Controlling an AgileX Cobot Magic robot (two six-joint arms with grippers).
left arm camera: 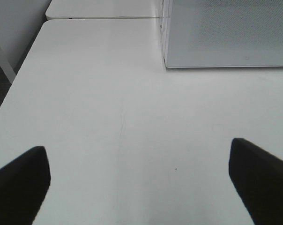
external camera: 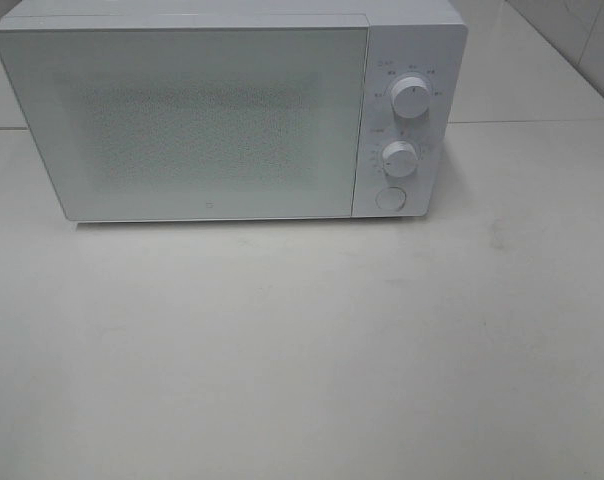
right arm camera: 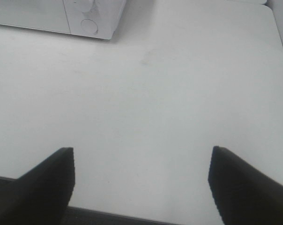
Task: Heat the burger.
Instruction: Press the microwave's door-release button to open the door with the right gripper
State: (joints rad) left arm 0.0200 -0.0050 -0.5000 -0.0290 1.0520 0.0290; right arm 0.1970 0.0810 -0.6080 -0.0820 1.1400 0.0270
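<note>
Item: microwave (external camera: 182, 110), white, filling the upper half of the high view, door (external camera: 182, 120) shut and frosted; two knobs (external camera: 411, 97) and a round button (external camera: 389, 198) at its right. Item: table (external camera: 302, 350), white, across the lower frame. Item: burger, not seen in any view; whether it sits behind the door cannot be told, nor which way it points or how its long axis lies. Likely light, soft and stacked, prone to squash or shear; best taken low at both sides, gently. Left gripper (left arm camera: 137, 157): jaws spread wide, empty. Right gripper (right arm camera: 141, 152): jaws apart, empty.
</note>
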